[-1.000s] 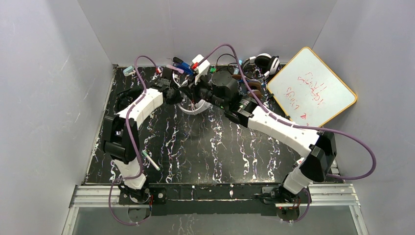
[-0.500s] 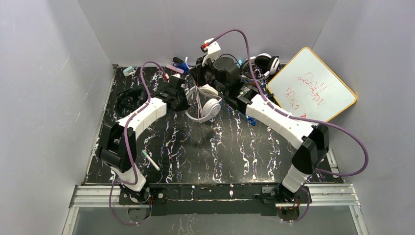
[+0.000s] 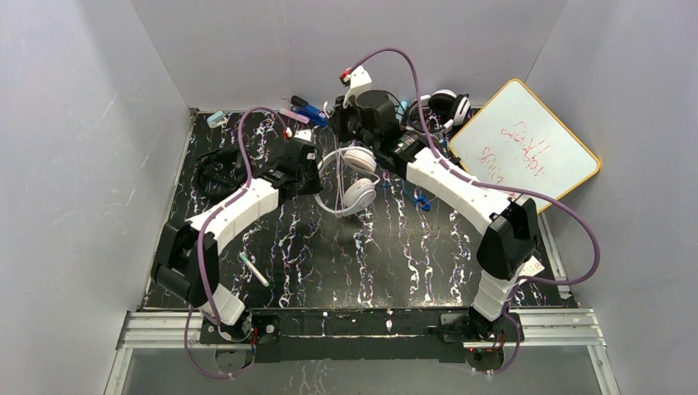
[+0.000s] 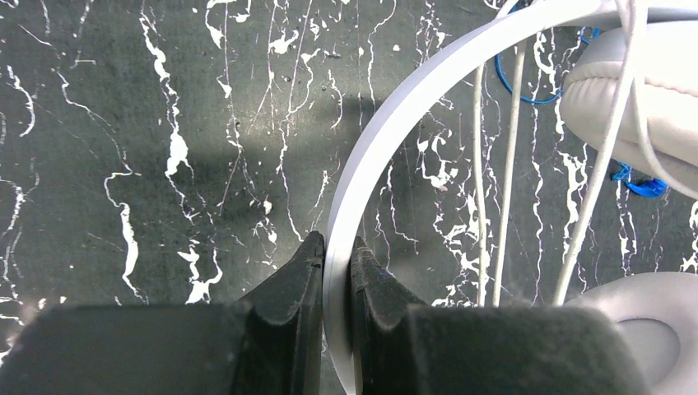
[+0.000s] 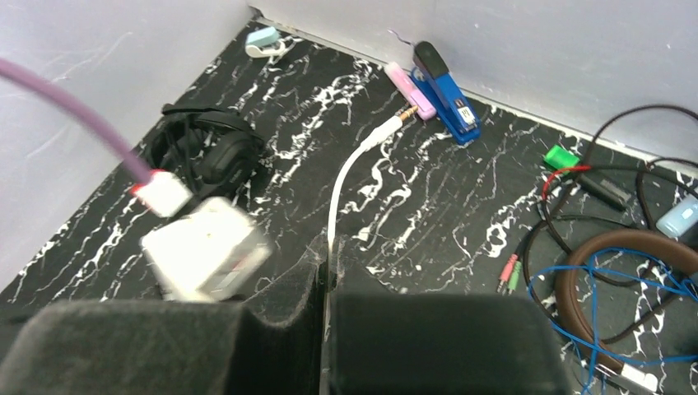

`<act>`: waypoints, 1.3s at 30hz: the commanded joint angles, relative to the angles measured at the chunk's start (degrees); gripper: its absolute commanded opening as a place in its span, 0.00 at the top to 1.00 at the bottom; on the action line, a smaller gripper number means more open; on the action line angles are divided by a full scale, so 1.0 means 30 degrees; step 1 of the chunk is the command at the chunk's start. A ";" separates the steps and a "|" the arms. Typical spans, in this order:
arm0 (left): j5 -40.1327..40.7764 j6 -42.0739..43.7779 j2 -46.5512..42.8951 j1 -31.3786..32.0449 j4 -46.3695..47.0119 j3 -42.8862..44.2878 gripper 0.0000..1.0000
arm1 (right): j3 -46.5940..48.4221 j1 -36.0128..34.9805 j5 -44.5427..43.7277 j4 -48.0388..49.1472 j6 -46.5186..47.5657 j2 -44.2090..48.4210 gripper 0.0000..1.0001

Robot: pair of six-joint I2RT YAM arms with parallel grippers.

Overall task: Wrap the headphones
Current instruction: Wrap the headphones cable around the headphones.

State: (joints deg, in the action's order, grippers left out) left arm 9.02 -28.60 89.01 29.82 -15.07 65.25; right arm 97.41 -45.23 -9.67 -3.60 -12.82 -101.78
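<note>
Headphones (image 3: 350,179), white over-ear set w/ padded cups & thin white cord, are hanging mid-scene between both arms, above black white-veined marble counter (image 3: 329,255), w/ their shadow falling on it. L arm's fingers (image 4: 323,253) are clamping flat white headband (image 4: 387,123) edge-on, one finger each side, pressed tight against it. In L wrist view, white cord strands (image 4: 510,164) are running down beside band, one crossing pale grey ear cushion (image 4: 650,90) at top R; 2nd ear cup (image 4: 658,329) is showing at bottom R. R arm's fingers (image 5: 321,280) are pinching same white cord (image 5: 336,189) between tips that are closed together on it; cord is running up & away from them, ending in gold-tipped jack plug (image 5: 402,113) pointing toward back wall; cant tell if plug is touching counter. Black headphones (image 5: 210,152) are lying near L wall, well apart from white set. Brown-banded headphones (image 5: 613,271) are lying at back R w/ thin blue wire (image 5: 568,329) looping over them, beside black cables (image 5: 576,222). Blue stapler (image 5: 444,86) & pink oblong item (image 5: 410,89) are lying side by side near back wall. Wood-edged whiteboard (image 3: 527,152) w/ red scribble is leaning at R wall, & black-&-white headset (image 3: 444,105) is lying just L of it. Green-tipped pen (image 3: 253,269) is lying on counter near L arm.
</note>
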 commanded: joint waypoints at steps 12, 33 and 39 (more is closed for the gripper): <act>-0.3691 0.4166 -0.4651 0.0397 0.0044 -0.1791 1.00 | 0.1875 0.3885 0.6043 -0.3380 -0.1200 -0.2258 0.99; -0.3465 0.6245 -0.5294 0.0430 -0.1269 -0.2619 1.00 | 0.0114 0.6044 1.8371 -0.5093 -0.4016 -0.7040 0.99; -0.3355 0.7973 -0.5469 0.0430 -0.0264 -0.3395 1.00 | 0.0436 0.6025 2.1150 -0.6532 -0.3090 -0.8221 0.92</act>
State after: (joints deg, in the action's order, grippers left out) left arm 1.74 -8.56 77.23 30.30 -20.80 56.31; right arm 97.69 -28.18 50.00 -21.08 -25.21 -124.40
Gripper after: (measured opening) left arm 0.099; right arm 0.075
